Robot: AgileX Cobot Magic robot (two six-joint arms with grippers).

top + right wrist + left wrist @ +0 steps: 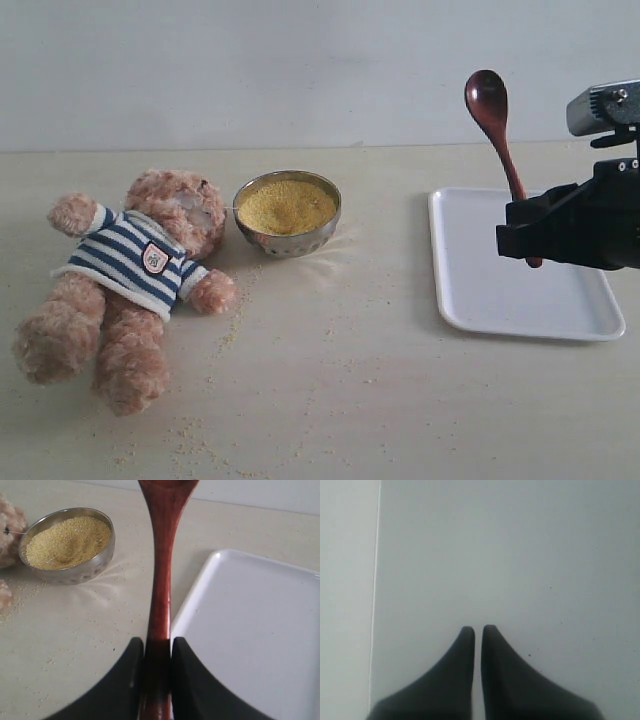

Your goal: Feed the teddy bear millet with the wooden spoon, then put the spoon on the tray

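The teddy bear [125, 280] lies on its back at the left of the table, in a navy-and-white striped shirt. Beside its head stands a steel bowl [287, 213] heaped with yellow millet [286, 205]; the same millet [67, 542] shows in the right wrist view. My right gripper [520, 240] hangs over the white tray [500, 290], shut on the handle of the wooden spoon [495, 125], whose bowl points up and looks empty. In the right wrist view the spoon [162, 575] rises from between the jaws of the gripper [157, 642], over the tray's [250, 630] edge. My left gripper [477, 629] is shut on nothing.
Stray millet grains [235, 330] are scattered on the beige table [380, 400] between the bear and the bowl and toward the front edge. A pale wall [300, 70] runs behind the table. The left wrist view shows only a plain grey-white surface [510, 555].
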